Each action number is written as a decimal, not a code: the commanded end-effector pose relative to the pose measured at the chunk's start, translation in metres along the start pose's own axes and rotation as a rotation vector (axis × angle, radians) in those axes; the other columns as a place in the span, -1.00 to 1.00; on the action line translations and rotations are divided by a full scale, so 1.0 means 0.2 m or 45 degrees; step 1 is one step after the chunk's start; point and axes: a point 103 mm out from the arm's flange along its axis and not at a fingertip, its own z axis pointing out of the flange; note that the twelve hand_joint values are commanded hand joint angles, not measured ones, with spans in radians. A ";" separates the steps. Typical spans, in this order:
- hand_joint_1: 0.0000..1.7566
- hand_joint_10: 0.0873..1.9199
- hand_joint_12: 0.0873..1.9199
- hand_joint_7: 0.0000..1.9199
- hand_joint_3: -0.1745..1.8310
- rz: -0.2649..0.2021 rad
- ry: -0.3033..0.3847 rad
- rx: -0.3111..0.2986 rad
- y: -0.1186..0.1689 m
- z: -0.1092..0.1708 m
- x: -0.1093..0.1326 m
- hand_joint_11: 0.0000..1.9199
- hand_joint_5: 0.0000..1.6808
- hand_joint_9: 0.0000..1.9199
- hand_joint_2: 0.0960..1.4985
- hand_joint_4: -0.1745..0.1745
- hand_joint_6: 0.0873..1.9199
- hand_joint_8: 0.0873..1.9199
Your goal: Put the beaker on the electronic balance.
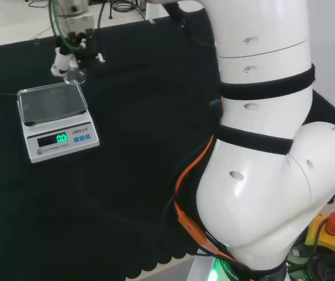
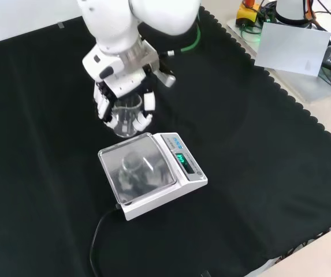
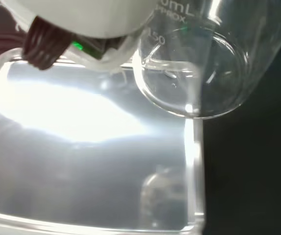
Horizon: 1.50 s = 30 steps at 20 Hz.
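hand: black and white hand [image 2: 122, 92] sits in the upper left of the front view, coming down from the top edge, fingers [image 2: 148, 103] curled round the glass beaker so it's got hold of it. In the head view the hand [image 1: 68, 55] is way up in the upper left corner.

beaker: clear glass beaker [image 2: 126, 115], upright and held off the cloth, looks empty. In the front view it's just above the balance's top edge, at the back rim of the pan. The wrist view has the beaker [image 3: 199, 73] base close up, with printed graduations on its wall, hanging over the pan's corner and the cloth beside it.

balance: white electronic balance [image 2: 179, 184] in the middle of the front view, lower left of center. Its shiny pan [image 2: 137, 168] has nothing standing on it, just reflections. Lit green display [image 2: 181, 158] on the pan's right side. In the head view the balance [image 1: 62, 143] is at the left, display facing the bottom of the frame.

cable: black cable [image 2: 99, 231] runs from the balance toward the bottom edge of the front view.

cloth: black cloth [image 2: 257, 150] covers the bench.
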 end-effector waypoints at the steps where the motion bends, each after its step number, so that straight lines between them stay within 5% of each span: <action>1: 0.35 -0.50 0.08 0.06 -0.02 -0.067 -0.015 0.040 0.01 0.07 0.17 0.09 -0.05 0.33 -0.42 -0.46 0.04 -0.23; 24: 0.35 -0.48 0.06 0.06 -0.01 -0.126 -0.040 0.141 0.16 0.33 0.30 0.09 -0.03 0.32 -0.41 -0.48 0.04 -0.22; 28: 0.28 -0.46 0.20 -0.08 0.00 -0.159 -0.041 0.159 0.13 0.32 0.27 -0.13 -0.30 0.17 -0.46 -0.26 0.06 -0.24; 30: 0.20 -0.40 0.28 -0.23 -0.04 -0.151 -0.042 0.153 0.12 0.30 0.27 -0.28 -0.50 0.03 -0.49 -0.19 -0.10 -0.23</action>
